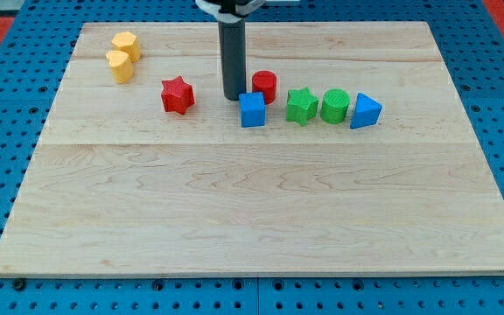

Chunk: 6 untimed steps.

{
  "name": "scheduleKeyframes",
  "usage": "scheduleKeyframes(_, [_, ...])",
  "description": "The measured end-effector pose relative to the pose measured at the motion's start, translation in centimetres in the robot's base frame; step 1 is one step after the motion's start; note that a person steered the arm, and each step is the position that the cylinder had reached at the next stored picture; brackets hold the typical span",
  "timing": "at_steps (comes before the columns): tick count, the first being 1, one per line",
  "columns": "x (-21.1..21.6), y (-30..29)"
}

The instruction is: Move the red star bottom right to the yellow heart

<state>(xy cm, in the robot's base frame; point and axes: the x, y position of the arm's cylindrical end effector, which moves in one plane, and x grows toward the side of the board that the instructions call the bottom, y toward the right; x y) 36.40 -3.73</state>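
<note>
The red star (177, 94) lies on the wooden board (261, 219), left of centre near the view's top. The yellow heart (120, 66) lies up and to the left of it, near the top left corner. A yellow hexagon-like block (127, 44) touches the heart's upper right side. My tip (233, 95) stands to the right of the red star, apart from it, between the star and the red cylinder (264, 86), just above and left of the blue cube (252, 109).
A green star (301, 106), a green cylinder (335, 106) and a blue triangular block (365, 111) form a row to the right of the blue cube. Blue pegboard surrounds the board.
</note>
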Motion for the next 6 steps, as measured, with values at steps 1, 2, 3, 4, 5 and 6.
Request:
scheduleKeyframes(1, [0.6,-4.8])
scheduleKeyframes(2, [0.2,-9.0])
scheduleKeyframes(3, [0.0,-4.6])
scheduleKeyframes(4, [-2.5,-2.7])
scheduleKeyframes(5, [-2.6,-5.2])
scheduleKeyframes(6, [-2.6,-5.5])
